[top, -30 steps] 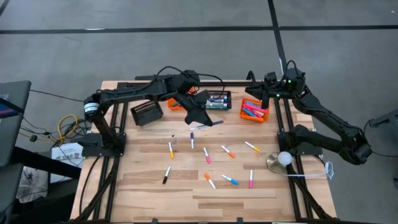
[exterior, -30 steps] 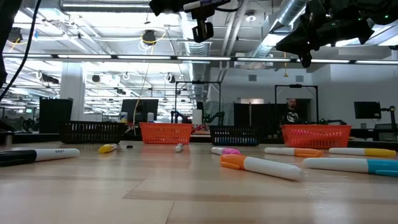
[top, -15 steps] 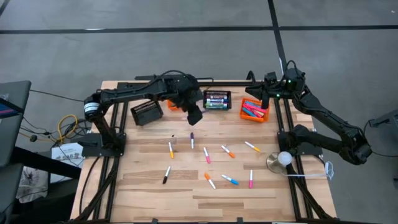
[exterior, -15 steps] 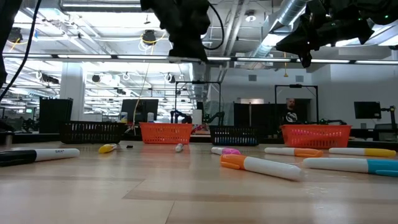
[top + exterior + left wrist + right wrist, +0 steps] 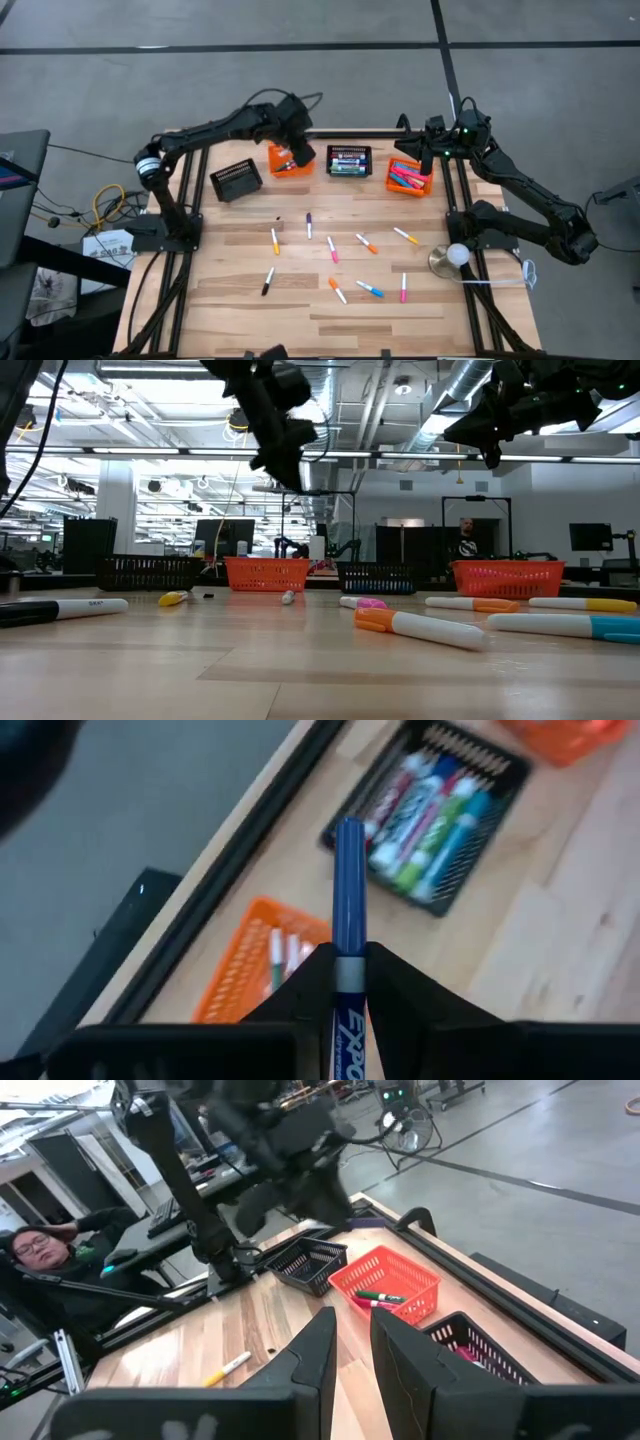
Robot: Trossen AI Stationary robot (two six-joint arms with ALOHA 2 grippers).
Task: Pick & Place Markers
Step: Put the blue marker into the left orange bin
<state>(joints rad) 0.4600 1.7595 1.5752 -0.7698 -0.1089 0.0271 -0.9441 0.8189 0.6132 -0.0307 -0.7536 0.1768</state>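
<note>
Wooden table (image 5: 250, 320), four mesh baskets (image 5: 349, 161), scattered markers (image 5: 332, 249)

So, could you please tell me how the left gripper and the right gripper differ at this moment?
The left gripper is shut on a blue marker; the right gripper is shut on nothing. The left gripper hangs over the left orange basket, the right gripper by the right orange basket. Both are raised above the table.
</note>
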